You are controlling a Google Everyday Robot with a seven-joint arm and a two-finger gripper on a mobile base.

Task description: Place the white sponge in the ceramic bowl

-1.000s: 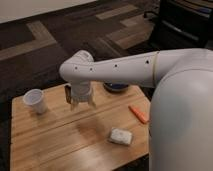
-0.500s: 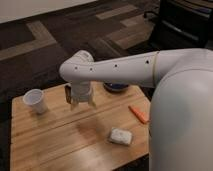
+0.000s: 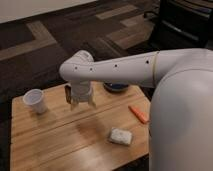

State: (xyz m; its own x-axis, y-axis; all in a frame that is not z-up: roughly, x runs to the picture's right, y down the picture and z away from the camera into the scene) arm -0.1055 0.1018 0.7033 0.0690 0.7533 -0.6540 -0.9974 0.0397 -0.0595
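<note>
The white sponge (image 3: 120, 136) lies flat on the wooden table (image 3: 45, 140), near its front right. The ceramic bowl (image 3: 117, 87), dark blue, sits at the table's far edge, mostly hidden behind my white arm. My gripper (image 3: 80, 101) hangs pointing down over the middle of the table, left of the bowl and up-left of the sponge. Its fingers are apart with nothing between them.
A white round cup (image 3: 35, 100) stands at the table's far left. An orange carrot-like object (image 3: 138, 114) lies to the right, between bowl and sponge. My arm's large white body (image 3: 182, 115) fills the right side. A dark chair (image 3: 182, 25) stands at the back right on patterned carpet.
</note>
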